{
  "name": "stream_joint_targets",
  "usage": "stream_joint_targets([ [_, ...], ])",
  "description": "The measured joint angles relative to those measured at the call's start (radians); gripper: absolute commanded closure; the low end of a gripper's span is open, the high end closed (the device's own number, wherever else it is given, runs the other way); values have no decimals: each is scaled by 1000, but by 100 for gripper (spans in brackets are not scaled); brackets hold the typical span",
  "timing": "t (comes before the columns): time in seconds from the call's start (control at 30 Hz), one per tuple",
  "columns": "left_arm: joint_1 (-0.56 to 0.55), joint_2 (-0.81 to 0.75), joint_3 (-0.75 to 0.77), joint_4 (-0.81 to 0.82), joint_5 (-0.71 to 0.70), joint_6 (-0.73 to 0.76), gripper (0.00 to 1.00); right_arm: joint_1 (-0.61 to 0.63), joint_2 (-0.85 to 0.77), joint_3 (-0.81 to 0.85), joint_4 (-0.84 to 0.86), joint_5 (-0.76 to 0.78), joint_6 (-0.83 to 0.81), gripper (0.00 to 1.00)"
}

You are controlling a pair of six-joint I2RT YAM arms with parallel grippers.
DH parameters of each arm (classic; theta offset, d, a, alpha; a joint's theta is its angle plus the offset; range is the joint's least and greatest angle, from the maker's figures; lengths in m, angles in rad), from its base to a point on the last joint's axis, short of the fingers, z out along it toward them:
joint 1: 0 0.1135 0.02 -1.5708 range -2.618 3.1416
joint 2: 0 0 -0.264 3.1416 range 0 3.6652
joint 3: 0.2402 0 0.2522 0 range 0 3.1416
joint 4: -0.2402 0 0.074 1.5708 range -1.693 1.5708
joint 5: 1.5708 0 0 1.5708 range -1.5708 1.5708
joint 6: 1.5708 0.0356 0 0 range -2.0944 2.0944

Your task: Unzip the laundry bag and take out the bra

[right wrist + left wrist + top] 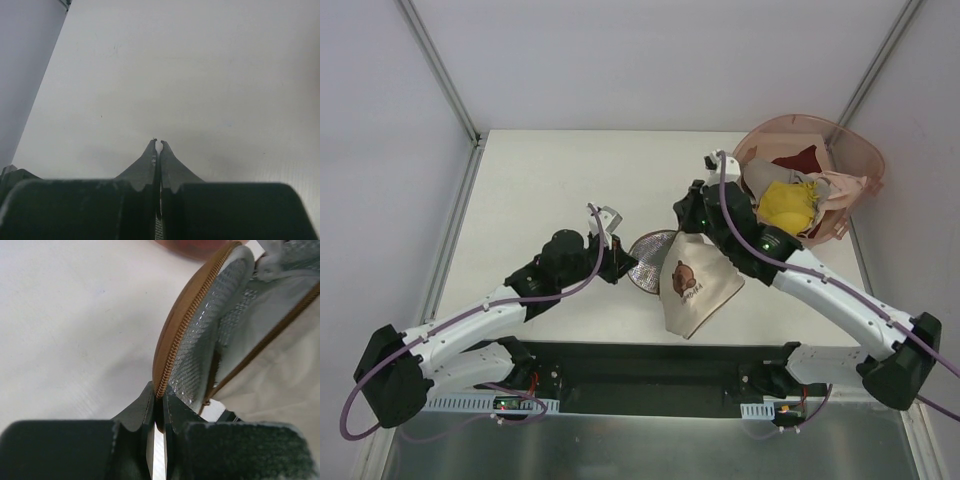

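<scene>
The laundry bag point(695, 285) lies mid-table, a cream dome with a small bear print. Its round greyish mesh base point(648, 262) is tipped up on the left. My left gripper point(623, 262) is shut on the brown zipper rim of that base point(172, 355). In the left wrist view the bag gapes between two zipper lines, with mesh and whitish lining inside. A bit of soft white fabric point(272, 262) shows at the top of the opening; I cannot tell if it is the bra. My right gripper point(682, 208) is shut on the zipper edge at the far end of the bag.
A large pink translucent basket point(840, 135) stands at the back right, holding a yellow garment point(788, 203), a dark red cloth point(802, 160) and pale fabric. Grey walls enclose the table on the left, back and right.
</scene>
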Motion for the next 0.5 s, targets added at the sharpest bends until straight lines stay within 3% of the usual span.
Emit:
stream_joint_targets([
  [0.1,0,-31,3,-22,0,2,100,-12,69,12,8,-64,4,99],
  [0.13,0,-38,5,-28,-1,2,100,-13,83,12,12,-89,6,94],
  [0.2,0,-57,14,-49,-19,3,100,-13,103,10,26,-161,10,75],
  [0.23,0,-66,19,-57,-30,4,100,-13,105,5,40,-198,11,55],
  [0.27,0,-76,26,-68,-51,5,100,-13,104,1,54,-240,13,50],
  [0.33,0,-91,36,-82,-82,7,100,-13,101,0,79,-321,9,44],
  [0.5,0,-103,55,-103,-158,7,100,-13,59,2,87,-448,-9,43],
])
